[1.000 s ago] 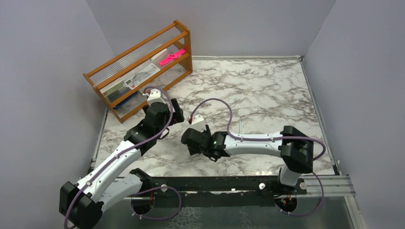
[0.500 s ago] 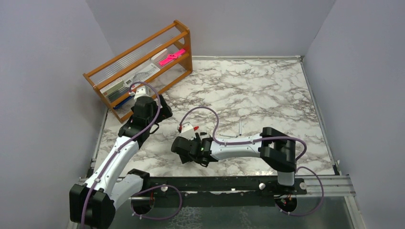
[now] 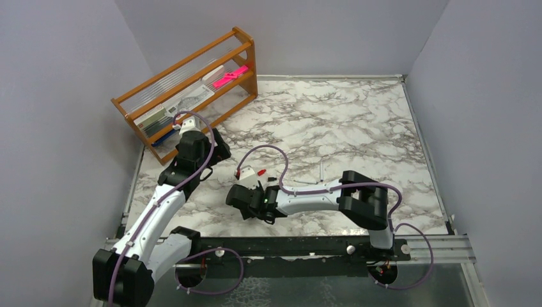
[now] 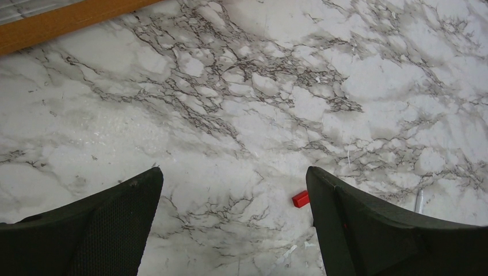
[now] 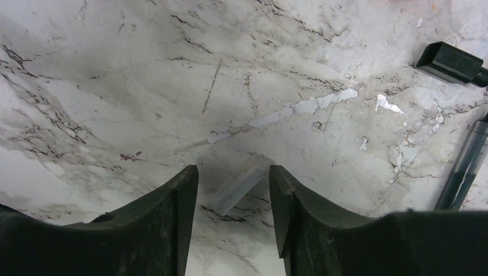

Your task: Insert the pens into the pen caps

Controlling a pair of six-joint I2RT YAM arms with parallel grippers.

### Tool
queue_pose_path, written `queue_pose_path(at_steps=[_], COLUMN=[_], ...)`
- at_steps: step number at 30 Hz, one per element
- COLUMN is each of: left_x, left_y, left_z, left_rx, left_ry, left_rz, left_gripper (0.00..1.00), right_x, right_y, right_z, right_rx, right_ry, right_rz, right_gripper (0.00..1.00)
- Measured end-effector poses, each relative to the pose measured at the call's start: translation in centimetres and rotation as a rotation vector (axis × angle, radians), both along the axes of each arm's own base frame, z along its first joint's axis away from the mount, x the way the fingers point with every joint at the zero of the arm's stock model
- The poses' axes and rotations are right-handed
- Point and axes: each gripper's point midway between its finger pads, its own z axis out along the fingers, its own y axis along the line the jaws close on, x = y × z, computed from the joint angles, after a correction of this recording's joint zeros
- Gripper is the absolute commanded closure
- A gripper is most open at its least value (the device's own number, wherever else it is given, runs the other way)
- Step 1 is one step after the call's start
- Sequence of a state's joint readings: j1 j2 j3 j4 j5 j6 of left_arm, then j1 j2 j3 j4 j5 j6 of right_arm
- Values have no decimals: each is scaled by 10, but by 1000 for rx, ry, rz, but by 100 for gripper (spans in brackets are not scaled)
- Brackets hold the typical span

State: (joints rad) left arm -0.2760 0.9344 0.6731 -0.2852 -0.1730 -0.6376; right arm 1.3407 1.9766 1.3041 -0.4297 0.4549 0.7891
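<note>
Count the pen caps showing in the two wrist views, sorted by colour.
red cap: 1
black cap: 1
clear cap: 1
Total: 3 caps

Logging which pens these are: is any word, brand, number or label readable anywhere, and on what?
No text can be read.
In the wooden rack, the pale items may carry print, but it is too small to tell.
On the black cap, clear cap, red cap and dark pen, no marking shows.
</note>
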Motion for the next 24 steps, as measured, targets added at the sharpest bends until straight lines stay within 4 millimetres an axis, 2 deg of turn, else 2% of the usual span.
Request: queue_pose_path(at_steps=[16, 20, 24], left_x=[-3, -3, -4], left_y=[-1, -1, -1], left_z=[-2, -2, -4], left_rx=[-5, -5, -5], left_ry=[-4, -4, -1], left_rz=[-8, -8, -8], left_gripper=[3, 3, 4], right_x=[0, 0, 0], right_y=[-2, -2, -2], right_z=[-1, -2, -1], right_rx=[-8, -7, -8], right_ry=[3, 3, 2], right_rz=[-4, -4, -4], right_gripper=[87, 94, 96])
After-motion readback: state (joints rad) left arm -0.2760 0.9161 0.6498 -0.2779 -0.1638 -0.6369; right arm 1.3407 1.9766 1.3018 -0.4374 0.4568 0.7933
